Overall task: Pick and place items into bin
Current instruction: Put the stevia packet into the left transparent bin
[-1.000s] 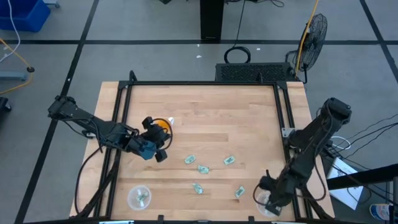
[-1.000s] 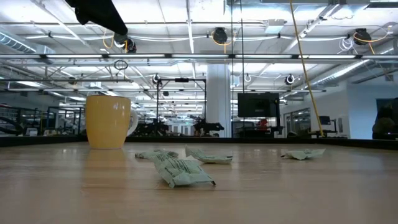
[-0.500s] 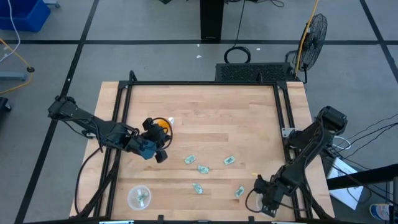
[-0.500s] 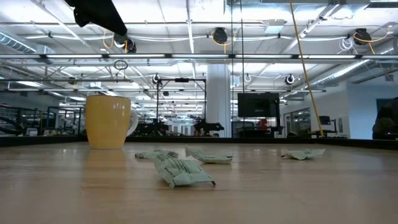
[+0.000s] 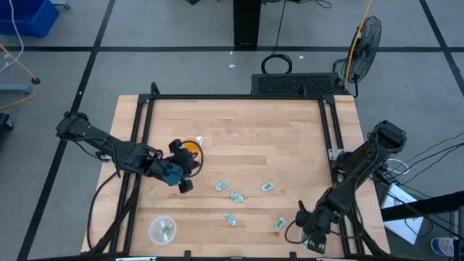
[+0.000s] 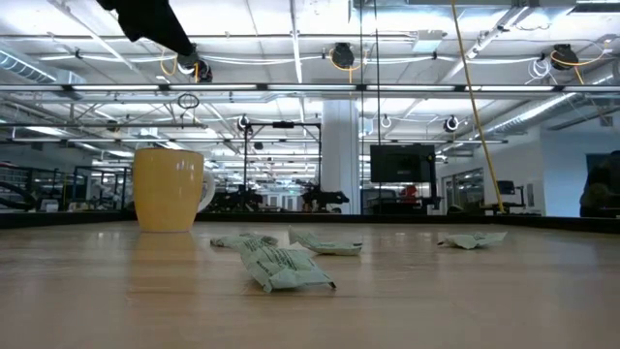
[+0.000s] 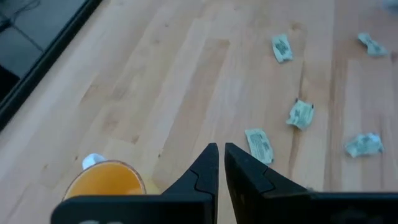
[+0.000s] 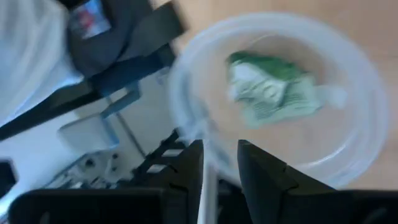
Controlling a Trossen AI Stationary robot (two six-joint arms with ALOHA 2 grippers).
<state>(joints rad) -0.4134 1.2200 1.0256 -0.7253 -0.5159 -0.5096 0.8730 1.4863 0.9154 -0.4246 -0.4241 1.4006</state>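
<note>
Several pale green-and-white packets [image 5: 236, 196] lie flat on the wooden table between the arms; they show again in the left wrist view [image 7: 259, 144] and the low view [image 6: 281, 267]. My left gripper [image 5: 183, 177] is shut and empty, above the table beside the orange cup [image 5: 190, 147]. My right gripper [image 5: 307, 226] is open at the near right corner, astride the rim of a clear round bin [image 5: 290, 233]. One packet [image 8: 273, 93] lies in that bin. A second clear bin [image 5: 162, 230], near left, also holds a packet. My right gripper stands across the clear bin's rim [image 8: 208, 177], one finger [image 8: 261, 177] inside the bin and the other [image 8: 189, 171] outside it, with a gap left between them. The bin rests on the table. Which finger touches the wall cannot be told.
The orange cup [image 6: 172, 189] stands upright toward the table's left. Black rails [image 5: 330, 130] frame the table's far, left and right sides. Bare wood lies across the far half of the table.
My right gripper has barely moved sideways, and the clear bin under it has stayed in place. The packets on the table and the cup have stayed put.
</note>
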